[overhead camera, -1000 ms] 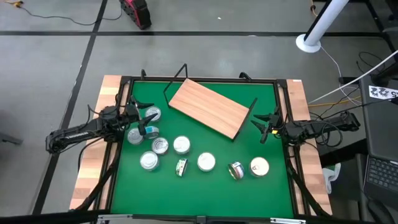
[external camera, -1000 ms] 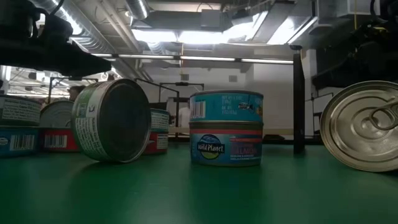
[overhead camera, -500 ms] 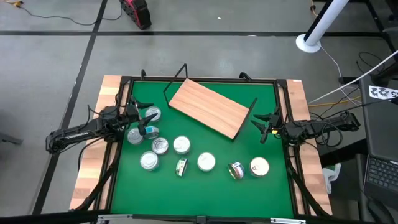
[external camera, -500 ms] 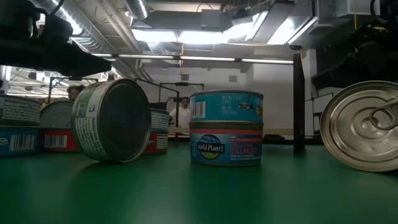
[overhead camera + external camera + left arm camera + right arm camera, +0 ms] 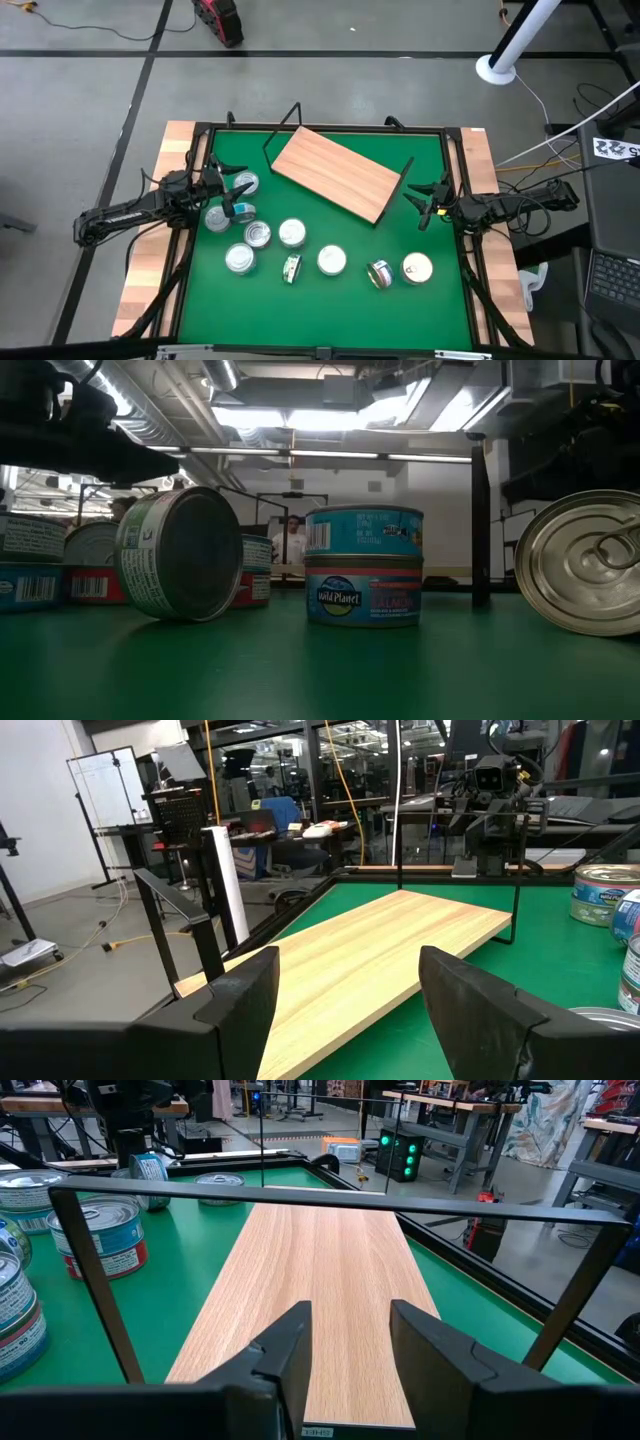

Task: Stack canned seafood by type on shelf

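Held still above the left edge of the green tabletop, the left gripper has its fingers spread well apart with nothing between them, just beside a cluster of tins: one tin near its tip and two more close under it. Toward the front edge a loose row of canned seafood runs across: a silver-lidded tin, another, a third, one tipped on its side, a flat one, another tilted one and a gold-topped tin. The shelf lies skewed near the back edge, its board bare. At the right edge the right gripper sits just off the shelf's end with its fingers partly open, gripping nothing.
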